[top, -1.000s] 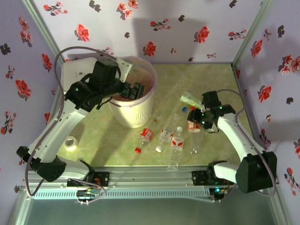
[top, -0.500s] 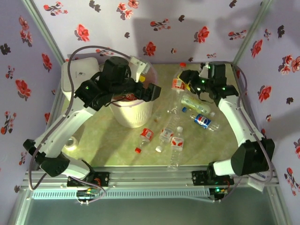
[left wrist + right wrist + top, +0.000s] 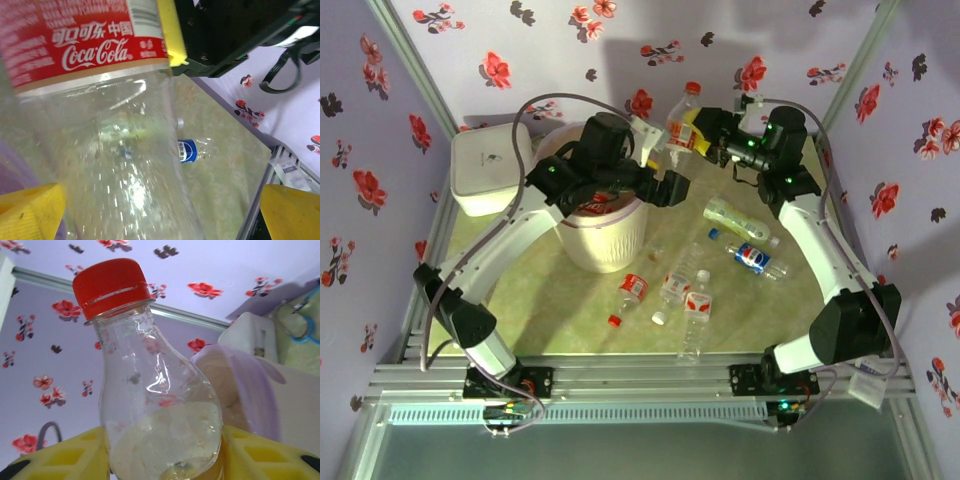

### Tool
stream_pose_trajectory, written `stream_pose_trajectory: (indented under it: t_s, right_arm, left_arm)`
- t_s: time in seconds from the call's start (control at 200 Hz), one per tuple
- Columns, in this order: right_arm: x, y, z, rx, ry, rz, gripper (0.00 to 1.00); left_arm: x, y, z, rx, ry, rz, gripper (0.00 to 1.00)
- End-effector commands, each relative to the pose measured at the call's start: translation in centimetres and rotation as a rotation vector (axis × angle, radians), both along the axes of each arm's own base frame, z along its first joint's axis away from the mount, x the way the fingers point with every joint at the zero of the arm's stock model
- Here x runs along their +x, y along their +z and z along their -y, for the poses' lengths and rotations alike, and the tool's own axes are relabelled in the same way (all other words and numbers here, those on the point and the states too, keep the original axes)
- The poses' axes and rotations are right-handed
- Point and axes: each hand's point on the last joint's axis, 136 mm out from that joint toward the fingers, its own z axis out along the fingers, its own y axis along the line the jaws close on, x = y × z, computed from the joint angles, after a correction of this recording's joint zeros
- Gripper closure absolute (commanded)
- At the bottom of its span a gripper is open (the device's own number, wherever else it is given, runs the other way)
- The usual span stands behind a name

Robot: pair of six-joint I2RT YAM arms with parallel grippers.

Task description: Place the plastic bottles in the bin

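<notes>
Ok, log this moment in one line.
right gripper: shut on red-capped bottle | left gripper: open around it | bin: bottle not inside

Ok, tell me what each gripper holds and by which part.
The right gripper grips the red-capped Coca-Cola bottle by its labelled middle. The left gripper stands open around the bottle's lower end, gripping nothing.
</notes>
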Motion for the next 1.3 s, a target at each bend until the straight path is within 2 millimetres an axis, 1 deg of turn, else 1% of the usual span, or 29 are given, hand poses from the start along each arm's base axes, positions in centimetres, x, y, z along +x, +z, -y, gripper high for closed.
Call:
stream_pose_trajectory:
  t_s: [0.0,0.09,0.145,0.225,0.395,0.475,0.655,0.74,0.96,1.12,1.16,1.195,1.235,1.295]
  right_arm:
    - [-1.3,3.1,-0.8,0.055,0.065,0.082,0.48]
    - [-1.5,3.4,-1.3,0.077,0.097,0.083,0.48]
    - [-1.5,3.3,-1.6,0.086,0.111,0.077,0.48]
    - [-1.5,3.1,-1.6,0.088,0.118,0.073,0.48]
    - [-1.6,2.5,-2.0,0.081,0.131,0.065,0.48]
    - [-1.8,2.4,-2.2,0.076,0.14,0.066,0.48]
    - [-1.8,1.9,-2.6,0.063,0.146,0.06,0.48]
    - [-1.7,1.8,-2.6,0.062,0.146,0.059,0.48]
    - [-1.5,1.4,-2.7,0.056,0.144,0.054,0.48]
    - [-1.3,1.1,-2.8,0.047,0.144,0.055,0.48]
    - [-1.2,0.9,-2.7,0.032,0.139,0.06,0.45]
    - [-1.0,0.8,-2.5,0.011,0.13,0.067,0.39]
    - [-0.9,0.6,-2.0,-0.015,0.114,0.076,0.28]
    - [-0.6,0.5,-1.0,-0.049,0.086,0.096,0.09]
  left_arm:
    - [0.2,3.5,0.8,-0.085,-0.004,0.062,0.03]
    - [0.5,3.7,0.8,-0.088,0.004,0.075,0.06]
    - [0.6,3.9,0.8,-0.093,0.005,0.08,0.07]
    - [0.7,4.1,0.5,-0.093,0.017,0.09,0.07]
    - [1.9,4.5,-0.7,-0.088,0.076,0.116,0.07]
    - [2.6,4.7,-1.2,-0.09,0.107,0.132,0.05]
    - [3.5,4.6,-1.5,-0.087,0.138,0.145,0.03]
    - [3.7,4.5,-1.6,-0.083,0.143,0.147,0.1]
    - [3.8,4.3,-1.6,-0.082,0.143,0.143,0.37]
    - [3.9,4.5,-1.8,-0.081,0.145,0.148,0.42]
    - [3.9,4.7,-1.9,-0.083,0.145,0.151,0.42]
    - [3.9,4.8,-1.9,-0.087,0.143,0.153,0.44]
    - [3.8,5.0,-2.1,-0.093,0.137,0.156,0.45]
    - [3.7,5.5,-2.5,-0.095,0.134,0.163,0.45]
